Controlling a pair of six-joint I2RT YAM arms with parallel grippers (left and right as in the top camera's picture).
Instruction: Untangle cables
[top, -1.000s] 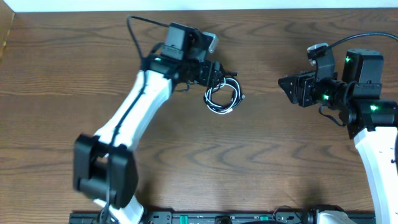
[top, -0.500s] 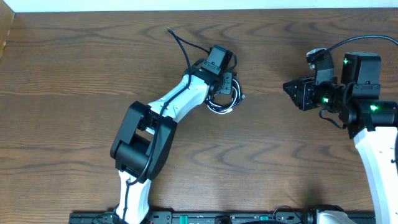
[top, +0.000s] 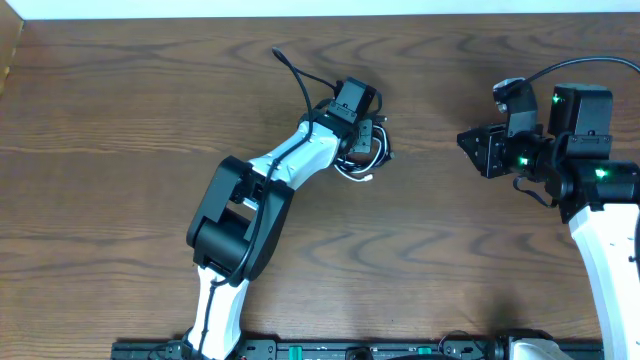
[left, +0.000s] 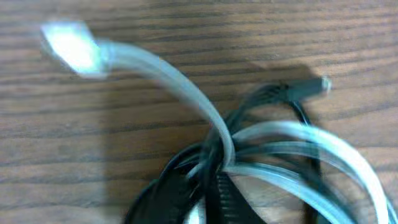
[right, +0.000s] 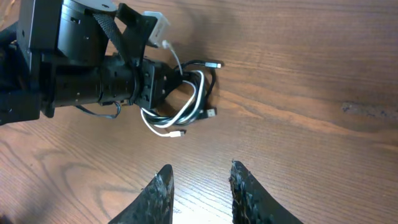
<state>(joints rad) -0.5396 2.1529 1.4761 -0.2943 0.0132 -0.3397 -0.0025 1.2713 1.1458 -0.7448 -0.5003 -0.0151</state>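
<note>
- Tangle of thin white and black cords (top: 362, 162), light and floppy, lies far centre; best pinched by the loose white plug end (right: 178, 132)
- Left gripper (right: 173, 84) is at the tangle, grip cannot be told
- Right gripper (right: 199, 193) is part open, empty, well right

L gripper (top: 366, 138) now on cables (top: 362, 166)

the overhead view looks straight down on the whole table (top: 120, 90). the left wrist view is very near the cables (left: 180, 79), blurred. the right wrist view looks from farther away, slanting down, on the same cables.
</note>
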